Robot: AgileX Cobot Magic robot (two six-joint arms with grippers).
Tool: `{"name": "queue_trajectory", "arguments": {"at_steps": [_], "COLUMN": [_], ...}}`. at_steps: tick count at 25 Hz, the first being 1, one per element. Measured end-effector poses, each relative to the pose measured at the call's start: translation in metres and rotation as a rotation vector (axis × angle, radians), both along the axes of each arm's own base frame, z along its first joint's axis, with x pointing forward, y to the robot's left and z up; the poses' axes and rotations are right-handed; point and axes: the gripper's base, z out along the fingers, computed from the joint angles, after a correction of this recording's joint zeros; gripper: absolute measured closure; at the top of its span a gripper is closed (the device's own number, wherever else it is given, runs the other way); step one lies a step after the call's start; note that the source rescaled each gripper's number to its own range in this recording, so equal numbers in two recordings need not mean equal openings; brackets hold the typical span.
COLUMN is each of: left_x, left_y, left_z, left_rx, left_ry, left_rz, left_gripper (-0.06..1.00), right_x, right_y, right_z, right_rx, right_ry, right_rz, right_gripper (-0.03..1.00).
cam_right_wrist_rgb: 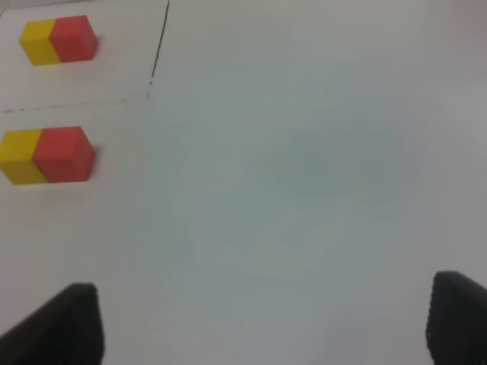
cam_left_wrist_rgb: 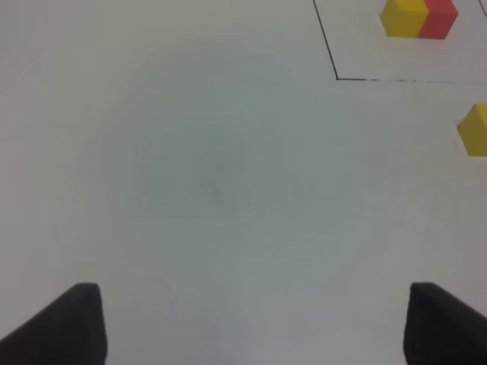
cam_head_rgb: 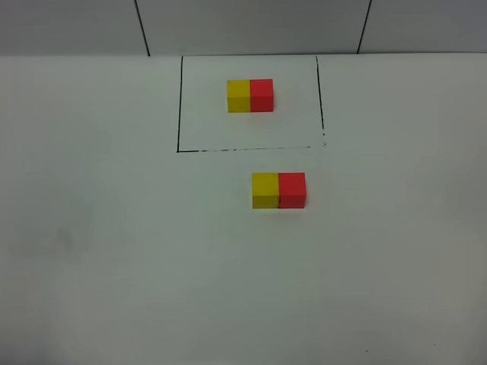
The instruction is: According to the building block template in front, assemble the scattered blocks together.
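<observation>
Both hands, left (cam_left_wrist_rgb: 251,323) and right (cam_right_wrist_rgb: 262,323), are seen released, nothing held. Mid-surface (cam_head_rgb: 114,266), yellow (cam_head_rgb: 265,190) and red (cam_head_rgb: 292,189) blocks are seen touching, apparently assembled. Judged light, stiff, glossy-slippery; best gripped on opposite flat faces. Template (cam_head_rgb: 249,96) is seen farther back, inside the outlined box.

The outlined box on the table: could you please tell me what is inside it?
Inside the outlined box sits only the template, yellow left, red right. The table under the template is bare.
</observation>
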Motion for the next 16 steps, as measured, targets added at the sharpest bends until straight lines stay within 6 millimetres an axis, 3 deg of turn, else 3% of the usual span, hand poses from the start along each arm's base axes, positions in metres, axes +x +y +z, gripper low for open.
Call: {"name": "queue_trajectory", "arguments": {"at_steps": [16], "left_x": [0.0000], "left_y": [0.0000], "left_z": [0.0000], "left_rx": [0.000], "left_ry": [0.000], "left_rz": [0.000], "left_gripper": [0.14], "right_x": [0.0000], "right_y": [0.0001], "right_z": [0.0000], "right_rx": [0.001], "right_ry": [0.000], "right_rz": [0.000], "right_gripper": [-0.01]}}
